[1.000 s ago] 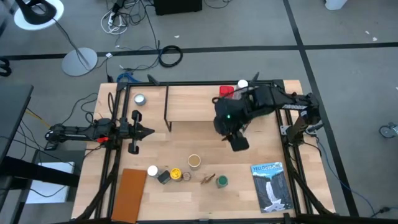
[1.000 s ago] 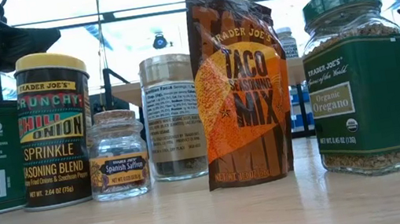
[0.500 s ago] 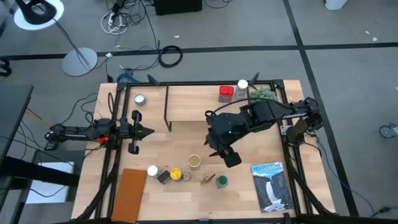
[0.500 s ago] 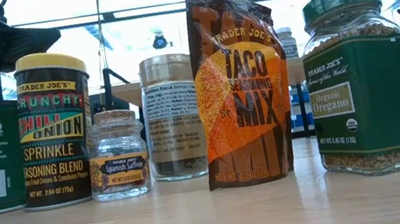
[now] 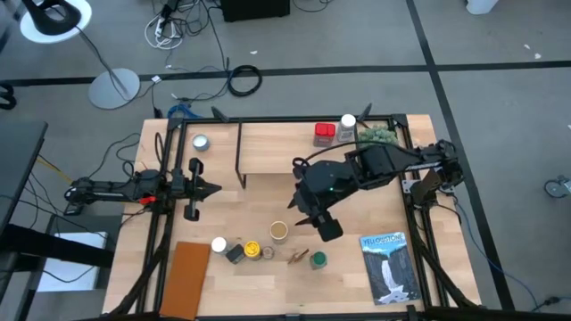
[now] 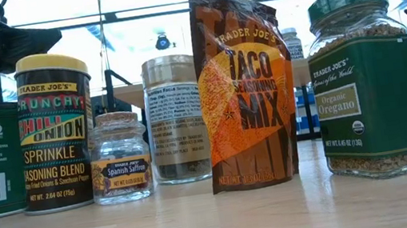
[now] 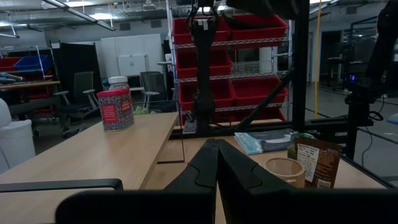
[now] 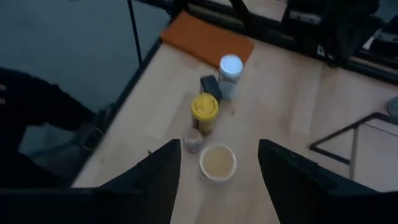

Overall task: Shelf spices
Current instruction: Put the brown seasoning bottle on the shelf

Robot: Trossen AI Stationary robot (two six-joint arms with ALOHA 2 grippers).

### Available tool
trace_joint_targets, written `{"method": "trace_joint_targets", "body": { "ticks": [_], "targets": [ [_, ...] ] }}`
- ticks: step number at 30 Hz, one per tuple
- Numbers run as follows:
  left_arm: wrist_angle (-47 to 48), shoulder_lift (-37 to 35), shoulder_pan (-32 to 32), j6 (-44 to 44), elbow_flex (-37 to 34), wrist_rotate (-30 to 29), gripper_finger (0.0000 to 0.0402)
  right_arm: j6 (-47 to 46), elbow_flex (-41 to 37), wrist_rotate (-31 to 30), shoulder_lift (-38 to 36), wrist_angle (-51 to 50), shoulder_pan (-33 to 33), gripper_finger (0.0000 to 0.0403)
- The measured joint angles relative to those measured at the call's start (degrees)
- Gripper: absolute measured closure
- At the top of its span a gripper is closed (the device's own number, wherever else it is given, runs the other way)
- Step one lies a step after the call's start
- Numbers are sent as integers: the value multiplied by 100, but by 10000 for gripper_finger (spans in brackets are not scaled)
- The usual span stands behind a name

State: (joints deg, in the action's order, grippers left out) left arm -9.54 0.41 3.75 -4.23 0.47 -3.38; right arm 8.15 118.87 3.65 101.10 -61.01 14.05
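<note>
The spices stand in a row near the table's front: a white-topped jar point(image 5: 219, 243), a dark tin point(image 5: 234, 253), a yellow-topped jar point(image 5: 252, 250), a small saffron jar point(image 5: 267, 253), a tan-topped jar point(image 5: 278, 232), a brown packet point(image 5: 298, 256) and a green-topped jar point(image 5: 318, 259). A red jar point(image 5: 325, 134) and a white-topped bottle point(image 5: 348, 123) stand on the shelf point(image 5: 277, 147) at the back. My right gripper point(image 8: 219, 148) hangs open, high above the tan-topped jar point(image 8: 217, 162), slanting down. My left gripper point(image 5: 214, 189) waits shut at the table's left.
A brown board point(image 5: 186, 276) lies at the front left and a blue-and-white book point(image 5: 389, 266) at the front right. A small silver tin point(image 5: 200, 142) sits at the back left. Bare wood lies between the shelf and the row of spices.
My right gripper has swung away from the shelf toward the table's near edge and a little left, over the row of spices. It has turned a little and slants down. It is still moving, and its finger gap is unchanged.
</note>
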Motion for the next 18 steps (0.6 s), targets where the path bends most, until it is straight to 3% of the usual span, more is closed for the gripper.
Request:
{"method": "trace_joint_targets", "body": {
  "ticks": [9, 18],
  "targets": [
    [1, 1, 0, 0, 2, 0, 390, 202, -34, -272, 0, -1036, -391, 190],
    [0, 0, 0, 0, 0, 0, 390, 201, -611, -279, 2, -775, -854, 193]
  ]
}}
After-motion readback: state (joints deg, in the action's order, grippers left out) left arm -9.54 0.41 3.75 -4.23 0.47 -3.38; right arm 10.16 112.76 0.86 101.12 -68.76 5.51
